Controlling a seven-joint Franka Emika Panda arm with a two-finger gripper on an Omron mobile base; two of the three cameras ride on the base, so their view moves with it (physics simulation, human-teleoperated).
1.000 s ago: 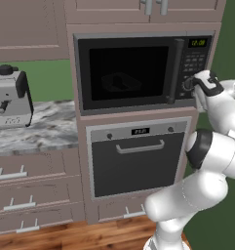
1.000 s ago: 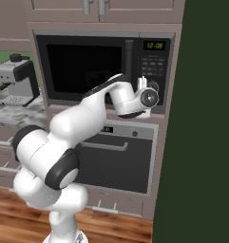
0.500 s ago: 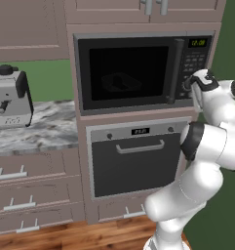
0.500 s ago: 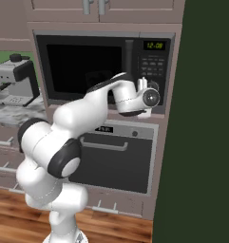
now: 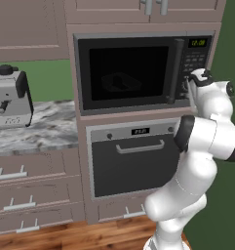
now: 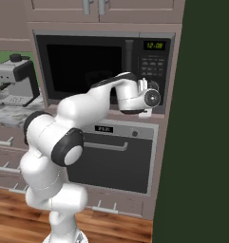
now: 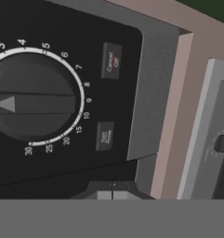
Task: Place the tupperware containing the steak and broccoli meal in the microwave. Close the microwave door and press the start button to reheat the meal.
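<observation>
**Closed jaws at the microwave keypad**

Left base view: I see the microwave door shut, the tupperware faint behind its glass, well left of my gripper at the keypad strip.

Right base view: my hand sits low against the microwave keypad.

Hand view: jaws closed together, just below the start button, beside the dial.

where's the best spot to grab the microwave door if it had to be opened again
Take the microwave door by its dark vertical bar handle at the right edge of the window, beside the keypad. Come straight from the front with the fingers either side of the bar, near mid-height. It is the door's only raised part; the glass is flat. The hand, shut, would have to open first.
</observation>
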